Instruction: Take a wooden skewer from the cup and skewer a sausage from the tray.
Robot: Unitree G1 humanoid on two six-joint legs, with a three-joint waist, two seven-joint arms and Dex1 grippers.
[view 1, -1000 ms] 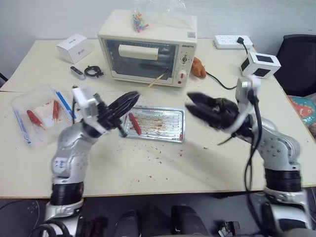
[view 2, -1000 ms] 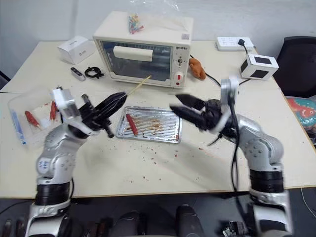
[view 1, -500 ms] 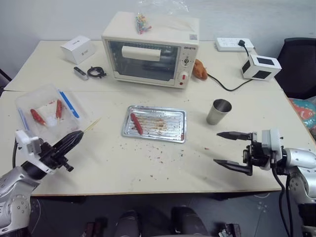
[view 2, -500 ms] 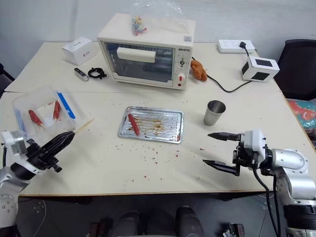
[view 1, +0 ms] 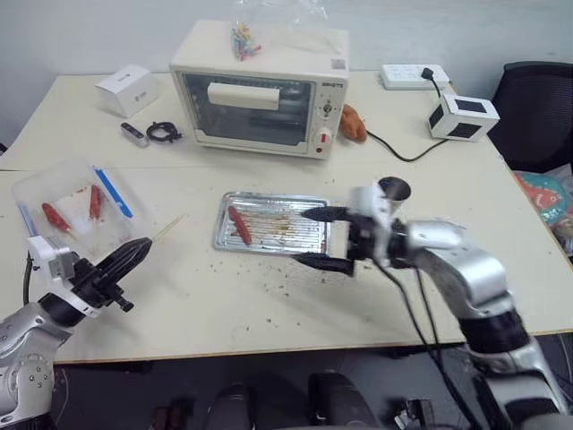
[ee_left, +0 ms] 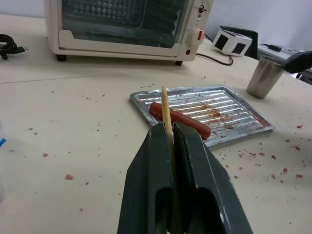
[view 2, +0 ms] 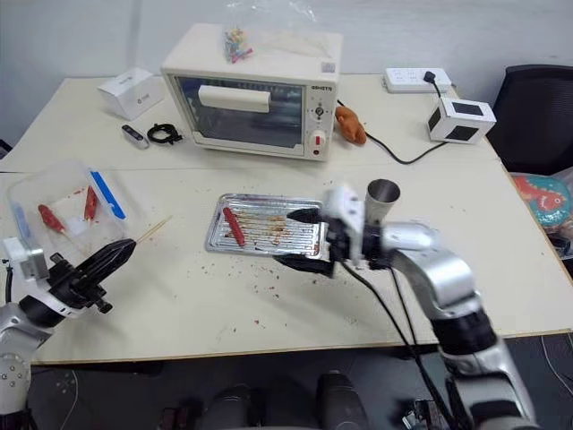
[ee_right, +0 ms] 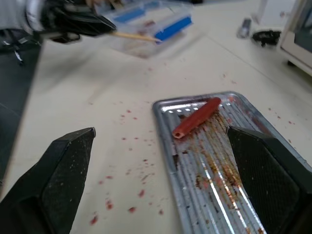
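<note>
bright even overhead light, soft shadows; r wrist view bg blurred, tray (ee_right: 219,161) w/ glare streaks.

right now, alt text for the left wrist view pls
The left gripper, shut on the wooden skewer, points toward the sausage lying on the crumb-smeared tray. Behind stand a toaster oven and, to one side, the cup.

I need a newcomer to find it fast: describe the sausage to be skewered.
In front of the toaster oven lies a silver tray. The sausage lies alone at the tray's left end, unlike the red sausages in the clear plastic container further left.
</note>
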